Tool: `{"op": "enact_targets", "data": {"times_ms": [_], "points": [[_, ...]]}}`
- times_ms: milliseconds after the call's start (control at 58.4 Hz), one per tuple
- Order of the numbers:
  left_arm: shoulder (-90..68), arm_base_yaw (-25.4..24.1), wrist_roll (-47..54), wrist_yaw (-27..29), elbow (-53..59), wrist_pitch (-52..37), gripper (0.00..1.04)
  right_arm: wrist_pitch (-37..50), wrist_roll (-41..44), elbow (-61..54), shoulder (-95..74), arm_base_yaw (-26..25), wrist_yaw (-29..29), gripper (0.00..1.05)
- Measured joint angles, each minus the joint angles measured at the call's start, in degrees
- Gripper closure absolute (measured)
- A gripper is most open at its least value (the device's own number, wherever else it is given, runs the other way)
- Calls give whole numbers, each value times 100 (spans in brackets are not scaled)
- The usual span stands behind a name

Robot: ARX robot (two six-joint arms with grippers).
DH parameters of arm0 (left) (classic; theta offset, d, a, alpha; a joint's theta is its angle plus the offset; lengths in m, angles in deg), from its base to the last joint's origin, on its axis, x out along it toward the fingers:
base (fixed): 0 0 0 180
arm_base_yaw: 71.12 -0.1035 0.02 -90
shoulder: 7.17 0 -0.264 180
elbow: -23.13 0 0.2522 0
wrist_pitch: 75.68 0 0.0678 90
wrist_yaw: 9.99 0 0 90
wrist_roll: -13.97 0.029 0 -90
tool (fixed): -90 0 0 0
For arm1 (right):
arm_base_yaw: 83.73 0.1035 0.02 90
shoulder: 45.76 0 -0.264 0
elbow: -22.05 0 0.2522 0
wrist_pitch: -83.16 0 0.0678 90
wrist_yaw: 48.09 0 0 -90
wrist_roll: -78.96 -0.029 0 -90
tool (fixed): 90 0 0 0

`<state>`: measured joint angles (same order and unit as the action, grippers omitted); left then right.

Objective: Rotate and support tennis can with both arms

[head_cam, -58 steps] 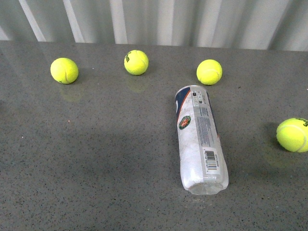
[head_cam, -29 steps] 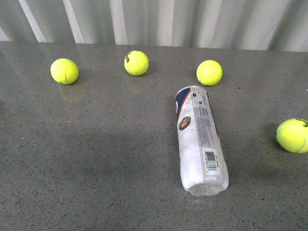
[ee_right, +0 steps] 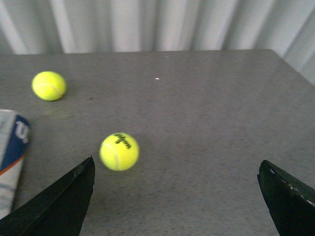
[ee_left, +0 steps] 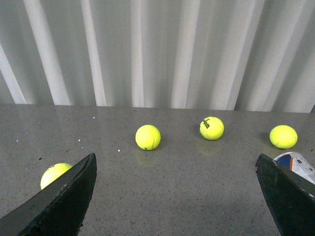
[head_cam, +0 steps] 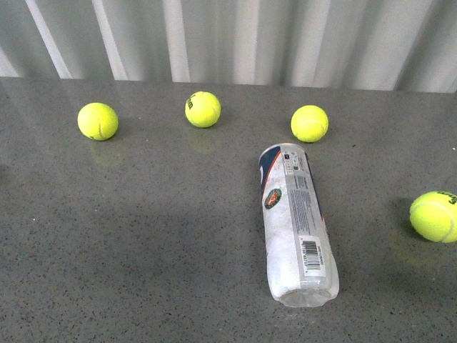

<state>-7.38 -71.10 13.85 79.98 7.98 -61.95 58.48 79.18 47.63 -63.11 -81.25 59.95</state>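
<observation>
Left gripper (ee_left: 174, 162), right gripper (ee_right: 176, 164): jaws spread wide.

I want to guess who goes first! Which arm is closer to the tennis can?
Probably the right. In the front view the tennis can lies right of centre, on that arm's side. The right end effector is open, the can showing close beside it.

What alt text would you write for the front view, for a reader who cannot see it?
A clear tennis can lies on its side on a grey table, barcode end nearest the camera. Three yellow balls sit in a row beyond it, a fourth at the right edge; a ribbed wall stands behind.
</observation>
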Motion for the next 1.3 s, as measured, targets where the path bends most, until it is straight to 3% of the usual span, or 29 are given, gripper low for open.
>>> {"op": "enact_targets", "data": {"times_ms": [205, 308, 496, 650, 770, 1010, 1301], "points": [[2, 0, -2, 7, 0, 0, 7, 1851, 772, 1390, -2378, -662, -501, 7], [2, 0, -2, 4, 0, 0, 7, 1707, 868, 2398, -3860, -761, -839, 7], [2, 0, -2, 7, 0, 0, 7, 525, 695, 4538, -6284, -715, -1062, 7], [2, 0, -2, 4, 0, 0, 7, -826, 474, 5757, -7604, -297, -1438, 7], [2, 0, -2, 7, 0, 0, 7, -1397, 343, 5860, -8166, 208, -1812, 7], [2, 0, -2, 7, 0, 0, 7, -1110, 2, 5674, -8839, 1189, -2400, 7], [2, 0, -2, 4, 0, 0, 7, -710, -422, 5657, -9604, 1716, -2710, 7]]}}
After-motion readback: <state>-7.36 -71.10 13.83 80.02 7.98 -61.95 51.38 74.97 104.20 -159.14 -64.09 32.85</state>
